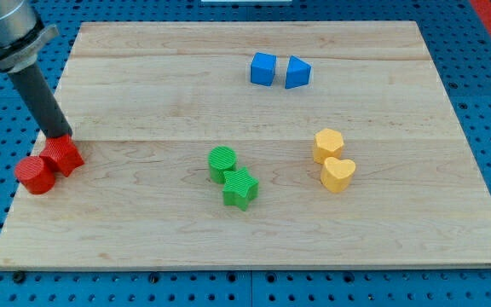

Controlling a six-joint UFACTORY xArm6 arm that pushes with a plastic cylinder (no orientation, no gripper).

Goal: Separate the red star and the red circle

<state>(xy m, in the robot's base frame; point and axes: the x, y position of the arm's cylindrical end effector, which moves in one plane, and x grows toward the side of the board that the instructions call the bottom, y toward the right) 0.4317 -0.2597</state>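
Observation:
The red star [63,155] and the red circle [35,174] sit touching each other near the board's left edge, the circle to the lower left of the star. My tip [57,135] stands just above the red star, at its top edge and seemingly touching it. The rod rises from there toward the view's top left.
A blue cube [262,68] and a blue triangle [297,72] lie side by side near the top. A green circle [222,162] touches a green star [240,188] at centre. A yellow hexagon [328,145] touches a yellow heart [338,174] at the right. The wooden board [143,230] lies on a blue pegboard.

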